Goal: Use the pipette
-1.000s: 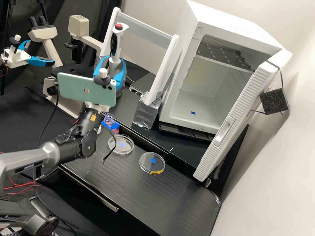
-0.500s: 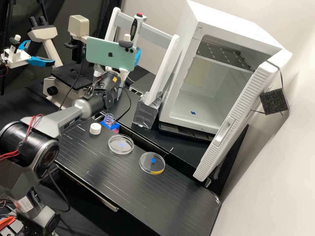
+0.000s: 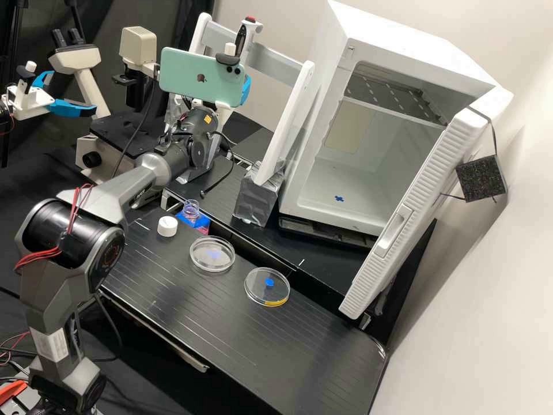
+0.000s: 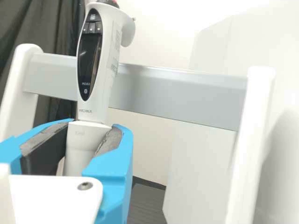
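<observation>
In the high view my gripper, partly hidden by the green phone on the wrist, is at the white rack with the grey rail. The white pipette rises upright above it, its red button on top. In the wrist view my gripper is shut on the pipette, one pad against each side of its lower body. The pipette's head overlaps the grey rail; whether they touch I cannot tell. Its lower end is hidden.
An open bottle sits in a blue holder, near a white cap. Two clear dishes lie on the black bench. The white incubator stands open at the right, a microscope at the left.
My gripper has carried the pipette back and to the right, up to the rack's rail, slowing lately. The white cap, earlier behind the arm, has come into sight.
</observation>
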{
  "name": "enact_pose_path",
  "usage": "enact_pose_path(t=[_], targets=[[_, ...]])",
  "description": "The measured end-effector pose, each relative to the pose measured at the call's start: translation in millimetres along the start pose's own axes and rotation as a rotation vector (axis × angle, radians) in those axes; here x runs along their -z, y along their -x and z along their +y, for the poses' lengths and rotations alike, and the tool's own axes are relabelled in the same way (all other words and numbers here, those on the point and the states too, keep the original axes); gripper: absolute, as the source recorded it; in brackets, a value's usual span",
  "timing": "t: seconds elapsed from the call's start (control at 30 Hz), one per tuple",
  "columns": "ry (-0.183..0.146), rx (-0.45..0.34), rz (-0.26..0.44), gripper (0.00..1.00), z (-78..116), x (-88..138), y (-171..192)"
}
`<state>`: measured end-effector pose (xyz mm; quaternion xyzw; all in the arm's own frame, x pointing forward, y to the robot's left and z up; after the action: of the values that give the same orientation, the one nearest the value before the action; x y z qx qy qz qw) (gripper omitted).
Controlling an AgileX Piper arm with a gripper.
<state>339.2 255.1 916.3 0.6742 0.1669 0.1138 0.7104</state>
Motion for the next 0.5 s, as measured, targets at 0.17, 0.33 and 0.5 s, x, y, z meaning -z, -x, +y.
enact_pose_path(t=[0.17, 0.33, 0.5], targets=[[0.013, 0.021, 0.001, 0.00, -5.2, 6.4, -1.5], [0.017, 0.024, -0.007, 0.00, -7.3, 6.2, -8.6], [0.010, 0.030, -0.038, 0.00, -7.4, -0.5, -10.6]])
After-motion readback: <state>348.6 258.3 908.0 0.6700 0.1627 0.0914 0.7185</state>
